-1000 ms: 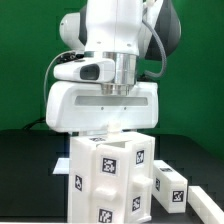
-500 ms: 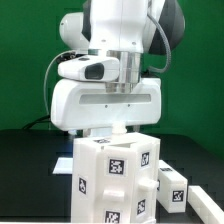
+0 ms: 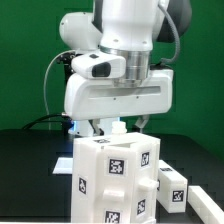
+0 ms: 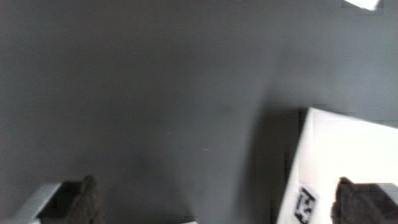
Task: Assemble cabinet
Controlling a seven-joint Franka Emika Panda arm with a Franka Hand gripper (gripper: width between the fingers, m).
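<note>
Nearest the exterior camera, at six o'clock in that view, stands the cabinet (image 3: 112, 182). It is an upright white box of flat panels, resting on the black table (image 3: 28, 168). Its front and side faces carry black-and-white square tags (image 3: 117, 166). At about three o'clock from the cabinet and a little farther back, a smaller white block (image 3: 172, 188) lies on the table just beside it, with one tag on its upper face. Whether the two touch cannot be told.

At twelve o'clock from the cabinet hangs the gripper (image 3: 112, 129), pointing straight down close behind the cabinet's top. The exterior view does not settle whether it touches. Above it rises the glossy white arm (image 3: 125, 30), and farthest back is a green backdrop (image 3: 25, 60).

In the wrist view the two fingertips (image 4: 71, 203) stand far apart at opposite sides of the picture, so the jaws are spread wide with nothing held between them. Below them lies the dark table surface. The straight-edged corner of a white panel (image 4: 352, 165) reaches in near one fingertip. Which part of the furniture that panel belongs to cannot be told from this view.
</note>
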